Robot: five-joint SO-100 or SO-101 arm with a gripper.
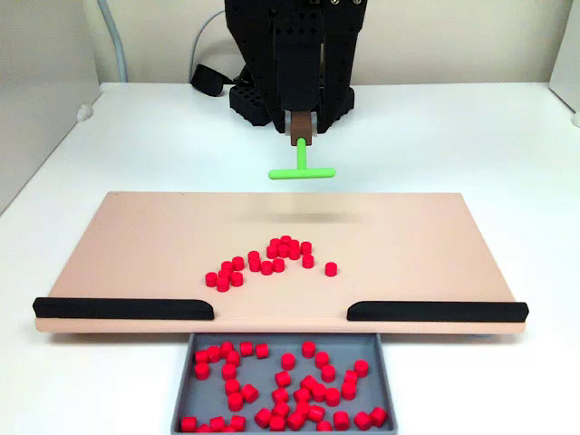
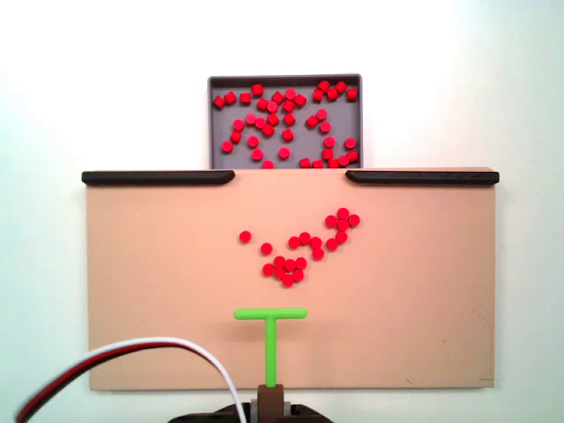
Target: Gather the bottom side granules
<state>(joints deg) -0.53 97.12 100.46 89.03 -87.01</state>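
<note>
White tabletop is filling both fixed views, with a tan board (image 1: 136, 236) lying on it.

In a fixed view facing the arm, we are seeing the gripper (image 1: 302, 139) clamped on the stem of a green T-shaped pusher (image 1: 302, 171), which is hanging above the board's far edge with its shadow below. The granules (image 1: 272, 258) are lying in a loose arc at mid-board. Two black rails (image 1: 124, 309) are leaving a gap above a grey tray (image 1: 180, 390) already holding many more.

In a fixed view from above, we are finding the pusher's crossbar (image 2: 270, 313) just behind the granules (image 2: 300, 247). To sweep well, we are judging the bar should drop flat onto the board, stay square, and push slowly toward the gap, catching the lone granule (image 2: 245, 236) on the left.
</note>
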